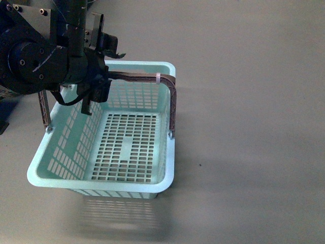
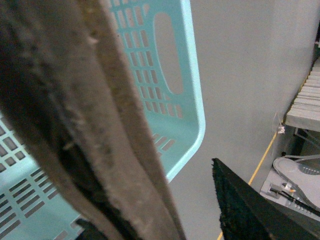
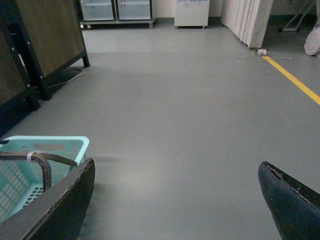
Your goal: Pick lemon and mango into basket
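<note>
Left fingers [image 2: 245, 210] clasp the brown handle [image 1: 147, 78] of the basket [image 1: 152, 64].

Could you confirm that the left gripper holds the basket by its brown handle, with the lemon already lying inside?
Not quite: the basket is empty, as the front view shows. The left gripper does hold its brown handle.

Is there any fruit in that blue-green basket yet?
No, the basket shows only its bare slotted floor in the front view, with nothing lying inside.
</note>
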